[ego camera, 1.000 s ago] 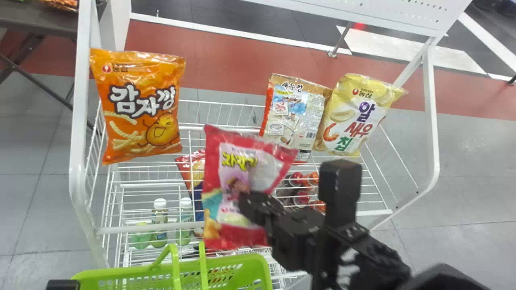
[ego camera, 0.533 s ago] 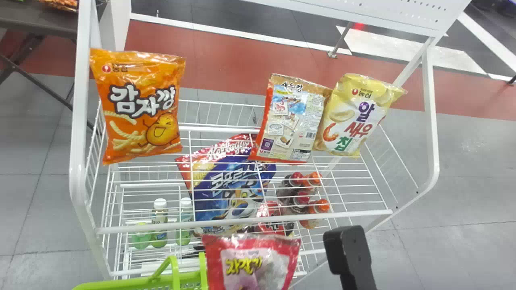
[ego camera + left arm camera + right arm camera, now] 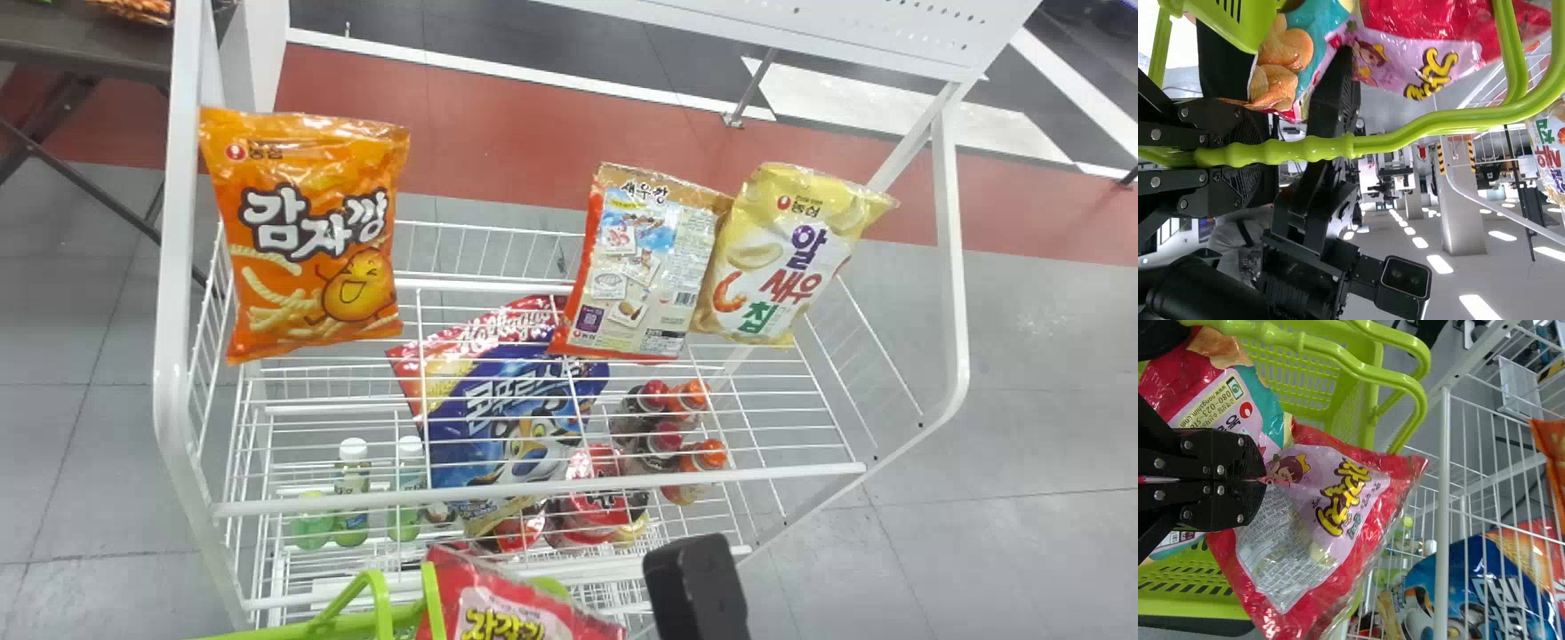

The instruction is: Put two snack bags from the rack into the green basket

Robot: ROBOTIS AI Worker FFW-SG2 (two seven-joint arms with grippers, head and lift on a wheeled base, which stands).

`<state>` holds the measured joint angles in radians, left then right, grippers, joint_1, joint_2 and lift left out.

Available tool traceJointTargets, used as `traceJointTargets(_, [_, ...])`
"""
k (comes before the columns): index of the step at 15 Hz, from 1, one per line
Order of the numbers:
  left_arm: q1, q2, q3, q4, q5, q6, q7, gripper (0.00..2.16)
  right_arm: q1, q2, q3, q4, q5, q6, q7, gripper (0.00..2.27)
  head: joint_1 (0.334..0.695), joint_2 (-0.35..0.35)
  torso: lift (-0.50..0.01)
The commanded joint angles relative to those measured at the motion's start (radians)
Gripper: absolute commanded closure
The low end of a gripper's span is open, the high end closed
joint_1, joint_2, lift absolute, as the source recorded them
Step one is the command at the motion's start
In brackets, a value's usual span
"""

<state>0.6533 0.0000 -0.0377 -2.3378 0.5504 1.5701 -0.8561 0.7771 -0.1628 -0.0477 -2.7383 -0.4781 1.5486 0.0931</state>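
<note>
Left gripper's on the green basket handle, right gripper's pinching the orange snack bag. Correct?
Wrong bag: per the right wrist view, the right gripper is pinching the red and pink snack bag. The left gripper is on the green basket handle, as you say.

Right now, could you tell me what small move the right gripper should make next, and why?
I would probably draw the snack bag farther over the basket: the right gripper has it pinched there, but its far end juts past the basket's side toward the rack.
</note>
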Motion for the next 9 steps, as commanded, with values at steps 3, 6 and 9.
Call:
traceJointTargets(3, [-0.008,-0.003,-0.001,-0.005,-0.003,0.001,0.003,1.36,-0.044,-0.015,0.084,0.144,0.062,0.024,-0.015,2.12,0.695,-0.350,-0.005])
traceJointTargets(6, [-0.015,-0.003,-0.001,-0.005,-0.003,0.001,0.006,1.36,-0.065,-0.026,0.126,0.189,0.073,0.024,-0.029,1.22,0.695,-0.350,-0.005])
traceJointTargets(9, [-0.017,-0.003,-0.008,-0.012,-0.003,0.001,0.009,1.36,-0.125,-0.026,0.134,0.223,0.069,0.024,-0.041,0.00,0.695,-0.350,-0.005])
